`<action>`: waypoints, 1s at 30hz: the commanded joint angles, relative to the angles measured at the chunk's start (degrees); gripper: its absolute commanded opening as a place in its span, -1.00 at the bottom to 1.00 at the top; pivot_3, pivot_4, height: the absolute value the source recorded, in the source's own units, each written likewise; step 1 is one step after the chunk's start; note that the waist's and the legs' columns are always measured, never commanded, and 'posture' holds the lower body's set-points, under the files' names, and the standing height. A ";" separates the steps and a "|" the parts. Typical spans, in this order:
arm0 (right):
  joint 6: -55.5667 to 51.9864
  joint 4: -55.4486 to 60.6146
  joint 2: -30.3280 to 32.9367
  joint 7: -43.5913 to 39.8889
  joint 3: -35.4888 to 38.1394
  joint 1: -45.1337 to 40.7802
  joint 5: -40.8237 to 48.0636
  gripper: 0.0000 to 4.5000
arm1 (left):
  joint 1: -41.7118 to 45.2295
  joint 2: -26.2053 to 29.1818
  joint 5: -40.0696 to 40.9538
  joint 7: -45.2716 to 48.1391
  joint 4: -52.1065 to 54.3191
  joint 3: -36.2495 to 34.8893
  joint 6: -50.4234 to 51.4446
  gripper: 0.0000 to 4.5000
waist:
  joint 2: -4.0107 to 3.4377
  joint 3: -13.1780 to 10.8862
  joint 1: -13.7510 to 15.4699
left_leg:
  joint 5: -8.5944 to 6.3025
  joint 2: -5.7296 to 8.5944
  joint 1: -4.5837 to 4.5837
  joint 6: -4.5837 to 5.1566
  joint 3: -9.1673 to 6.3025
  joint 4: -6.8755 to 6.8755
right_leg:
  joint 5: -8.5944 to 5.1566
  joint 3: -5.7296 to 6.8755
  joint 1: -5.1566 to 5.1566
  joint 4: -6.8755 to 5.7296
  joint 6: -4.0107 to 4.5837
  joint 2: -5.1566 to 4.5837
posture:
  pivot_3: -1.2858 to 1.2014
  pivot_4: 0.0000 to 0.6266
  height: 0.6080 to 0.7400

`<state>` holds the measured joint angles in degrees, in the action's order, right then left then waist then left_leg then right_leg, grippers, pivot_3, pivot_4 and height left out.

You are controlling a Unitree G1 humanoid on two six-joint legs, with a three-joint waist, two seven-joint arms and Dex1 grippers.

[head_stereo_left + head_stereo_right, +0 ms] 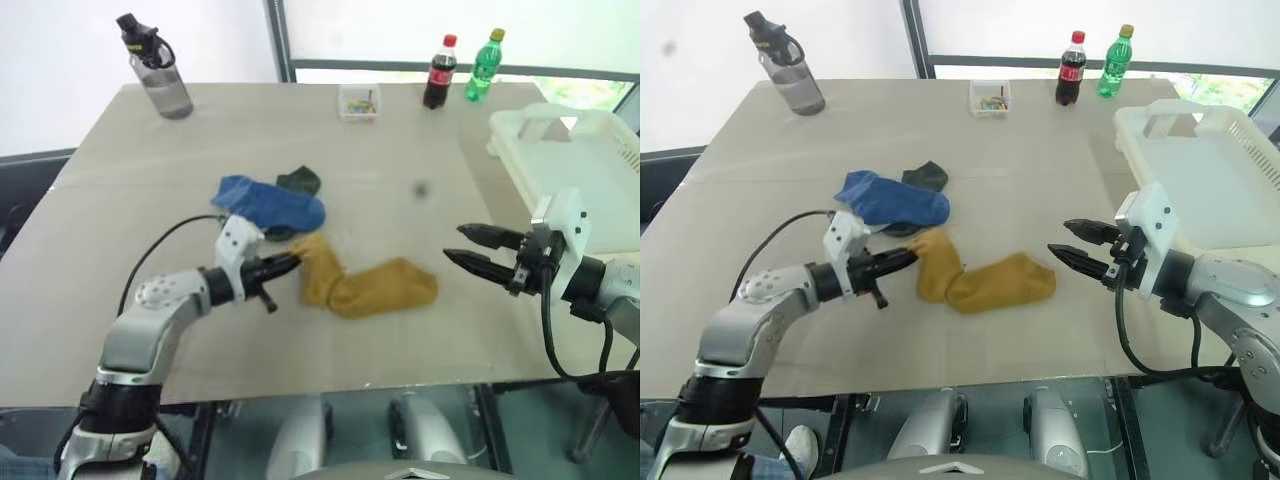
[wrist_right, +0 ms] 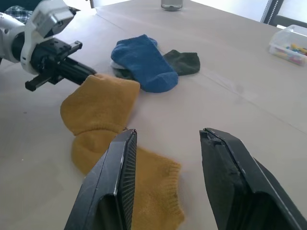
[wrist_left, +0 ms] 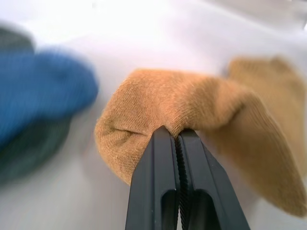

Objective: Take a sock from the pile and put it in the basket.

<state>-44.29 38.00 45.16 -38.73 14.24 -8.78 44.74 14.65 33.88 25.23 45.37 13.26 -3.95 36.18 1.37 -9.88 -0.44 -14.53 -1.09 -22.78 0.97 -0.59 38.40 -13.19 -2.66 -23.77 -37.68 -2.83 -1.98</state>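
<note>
The pile lies mid-table: a blue sock (image 1: 272, 203), a dark green sock (image 1: 299, 180) behind it, and mustard yellow sock fabric (image 1: 370, 290) in front. My left gripper (image 1: 295, 262) is shut on the raised left end of the mustard sock (image 3: 192, 103), pinching a fold at its fingertips. I cannot tell whether the mustard fabric is one sock or two. My right gripper (image 1: 455, 243) hovers open just right of the mustard sock (image 2: 144, 191), with nothing between its fingers. The cream-white basket (image 1: 520, 120) stands at the table's right edge, behind my right arm.
At the table's far edge stand a grey water bottle (image 1: 160, 70) on the left, a small clear box (image 1: 359, 102) of coloured bits in the middle, and a cola bottle (image 1: 439, 72) and a green bottle (image 1: 483, 65) to its right.
</note>
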 commanded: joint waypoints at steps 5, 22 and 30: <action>0.97 2.57 0.32 1.10 1.95 -0.16 1.30 -0.06 | 3.50 -7.59 -5.62 -10.26 -1.72 7.02 2.39 -0.97 | 0.02 -0.01 -0.26 | 0.00 0.04 0.00 0.00 -0.01 0.00 | 0.01 -0.02 0.00 -0.01 0.00 0.01 | 0.03 -0.52 1.00; 1.16 3.73 -0.17 3.29 1.73 0.94 1.64 -0.06 | 17.48 -25.50 -8.19 -17.38 -11.98 10.75 -2.35 -0.97 | 0.04 -0.03 -0.21 | 0.00 0.11 -0.06 0.00 -0.08 0.01 | 0.01 -0.01 0.00 0.02 0.00 0.03 | 0.03 -0.52 1.00; 0.45 4.44 -0.31 4.80 1.50 1.56 2.27 -0.06 | 8.28 -13.77 -7.92 -10.89 -3.53 11.33 1.39 -0.97 | 0.02 -0.05 -0.41 | 0.00 0.02 0.01 0.00 -0.07 -0.08 | 0.00 -0.03 -0.04 -0.01 0.01 0.12 | 0.03 -0.52 1.00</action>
<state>-44.38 40.48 44.95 -34.54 14.46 -7.07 46.13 22.96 19.22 16.22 33.32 5.08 8.66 37.36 1.39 -9.93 -0.85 -14.53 -1.07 -22.78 0.97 -0.67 38.35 -13.20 -2.68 -23.81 -37.69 -2.82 -1.87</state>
